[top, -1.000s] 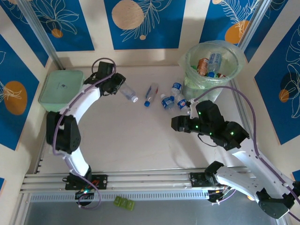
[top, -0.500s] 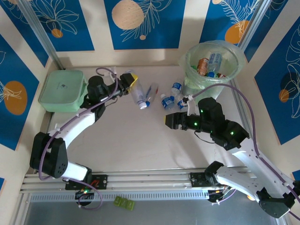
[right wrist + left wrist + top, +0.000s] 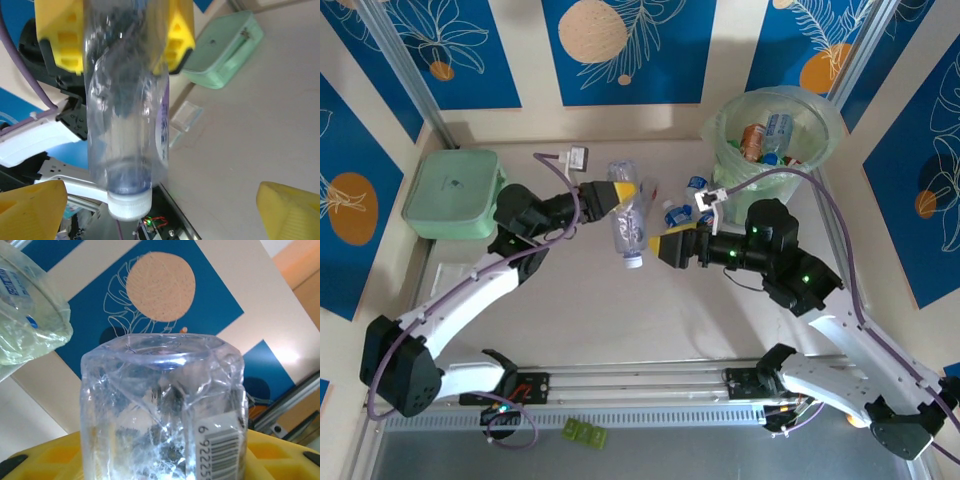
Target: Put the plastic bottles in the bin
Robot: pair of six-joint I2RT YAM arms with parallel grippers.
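Beige table, blue leaf walls. Left gripper pinched clear bottle mid-table, cap down. Right gripper jaws spread wide, at bottle's 3 o'clock. Bin at 1 o'clock; loose bottles at its 8 o'clock.

Top view was bright & evenly lit, w/ only faint soft shadows on the table below the clear bottle. Left wrist pic had white glare on the bottle's rim & a washed-out wall right of it. Right wrist pic was slightly soft, bg behind the bottle out of focus.
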